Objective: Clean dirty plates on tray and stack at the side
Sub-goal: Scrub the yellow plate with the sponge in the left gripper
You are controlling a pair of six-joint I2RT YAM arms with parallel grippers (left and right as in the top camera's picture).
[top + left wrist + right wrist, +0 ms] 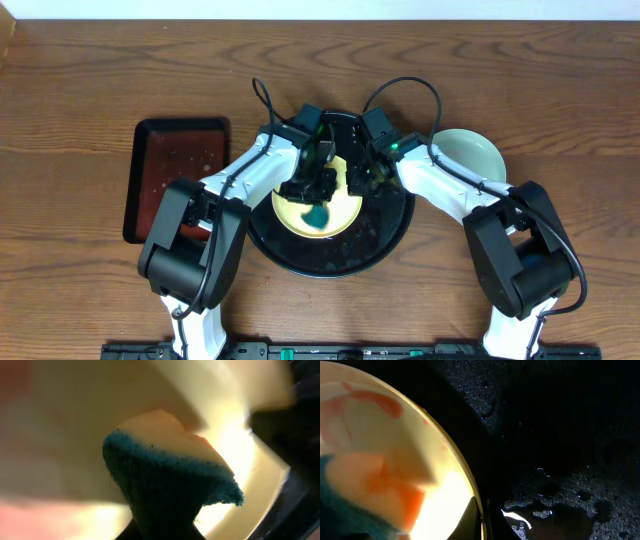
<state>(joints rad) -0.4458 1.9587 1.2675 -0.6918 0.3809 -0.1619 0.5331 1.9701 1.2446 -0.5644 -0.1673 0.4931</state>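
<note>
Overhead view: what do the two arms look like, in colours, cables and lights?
Both the left arm and the right arm have glossy white links between black joint housings. A thin black cable loops off the left wrist, a longer cable off the right. The left end effector and right end effector are black, a small green light by each.

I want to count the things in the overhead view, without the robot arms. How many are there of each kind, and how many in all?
Plates: 2, the yellow plate and the mint plate
Trays: 2, the round black tray and the rectangular tray
Sponges: 1, the sponge
Total: 5
</note>
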